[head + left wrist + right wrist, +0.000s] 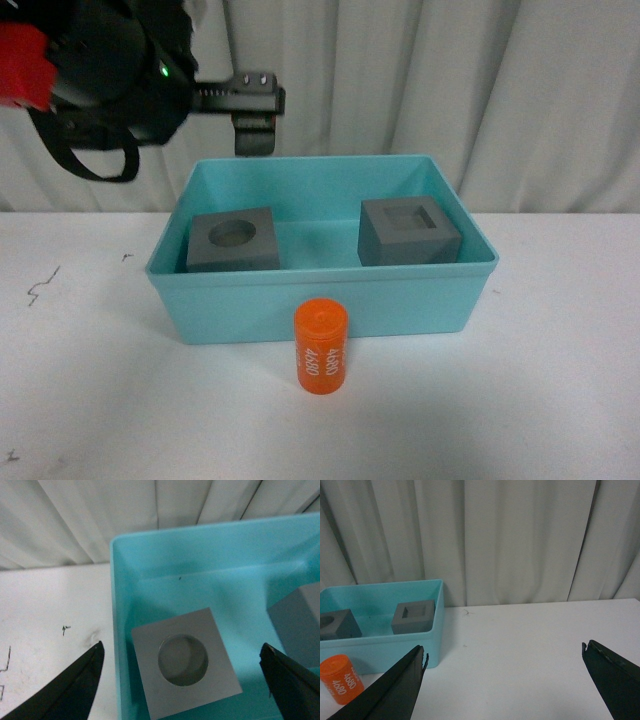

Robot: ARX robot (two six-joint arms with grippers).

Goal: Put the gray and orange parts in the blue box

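The orange cylinder [320,348] stands upright on the white table [90,400], outside the blue box [250,318] and just in front of the middle of its near wall. I cannot tell whether it touches the wall. White digits run along its side.

Behind it, the box holds both gray parts on its floor. The cube with the round recess [233,240] sits in the left half, close to the left wall. The cube with the square recess [408,232] sits in the right half. The two are well apart, each with its recess facing up.

The left gripper [182,646] hangs above the left part of the box, over the round-recess cube, its fingers spread wide and holding nothing. In the front view it shows near the far-left corner [255,125].

The right gripper [503,647] is off to the right of the box, spread wide and empty, with bare table between its fingers.

A pale curtain [420,80] closes the far side.
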